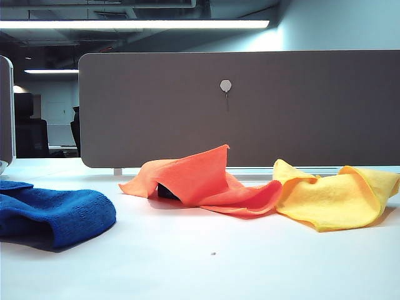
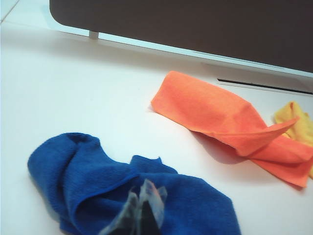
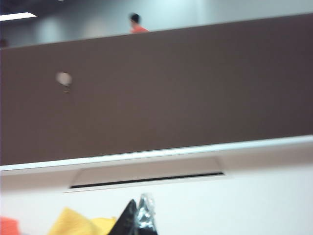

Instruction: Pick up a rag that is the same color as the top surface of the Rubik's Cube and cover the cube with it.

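The orange rag point(image 1: 200, 178) lies draped in a hump at the middle of the table, also visible in the left wrist view point(image 2: 220, 112). The Rubik's Cube is almost wholly hidden under it; only a dark bit point(image 1: 166, 191) shows below the rag's lifted edge. My left gripper point(image 2: 144, 196) is shut and empty, hovering over the blue towel, well apart from the rag. My right gripper point(image 3: 138, 205) is shut with nothing in it, its tips beside the yellow cloth. Neither gripper appears in the exterior view.
A thick blue towel point(image 1: 53, 212) sits at the left front. A crumpled yellow cloth point(image 1: 337, 194) touches the rag's right end. A grey divider panel point(image 1: 250, 106) walls off the back of the white table point(image 1: 212, 269).
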Tool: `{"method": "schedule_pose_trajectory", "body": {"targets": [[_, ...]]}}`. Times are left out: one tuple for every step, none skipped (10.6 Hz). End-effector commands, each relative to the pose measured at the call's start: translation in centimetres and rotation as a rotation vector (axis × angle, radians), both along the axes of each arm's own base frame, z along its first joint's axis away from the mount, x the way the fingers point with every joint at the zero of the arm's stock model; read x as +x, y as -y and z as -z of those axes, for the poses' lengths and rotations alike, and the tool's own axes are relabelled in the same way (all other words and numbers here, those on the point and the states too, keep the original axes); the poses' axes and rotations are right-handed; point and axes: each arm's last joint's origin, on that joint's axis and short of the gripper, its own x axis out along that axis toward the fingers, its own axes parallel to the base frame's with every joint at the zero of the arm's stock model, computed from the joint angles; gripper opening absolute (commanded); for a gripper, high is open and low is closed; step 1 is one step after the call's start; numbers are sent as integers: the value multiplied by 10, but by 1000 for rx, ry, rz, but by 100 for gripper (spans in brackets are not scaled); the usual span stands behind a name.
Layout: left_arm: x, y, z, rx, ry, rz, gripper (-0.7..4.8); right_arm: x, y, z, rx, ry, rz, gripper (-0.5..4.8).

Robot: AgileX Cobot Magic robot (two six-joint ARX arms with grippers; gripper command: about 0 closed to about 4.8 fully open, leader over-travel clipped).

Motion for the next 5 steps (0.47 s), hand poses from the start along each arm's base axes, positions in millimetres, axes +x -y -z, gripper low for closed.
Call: {"method": "schedule_pose_trajectory", "body": {"targets": [[0, 1, -2, -22, 12, 38, -6, 0, -4, 1, -67, 36, -107, -1], [0, 1, -2, -38, 8, 35, -5, 0, -5, 2, -82, 33, -158, -1], [0, 0, -1, -33, -1, -1, -6, 0, -7, 3, -111, 24, -217, -1], [1, -1, -1, -25, -3, -47, -6, 0, -8, 5, -127, 8, -257, -1], [2, -2, 6, -20, -17, -59, -5, 1, -8, 7, -125, -17, -258, -1]]}}
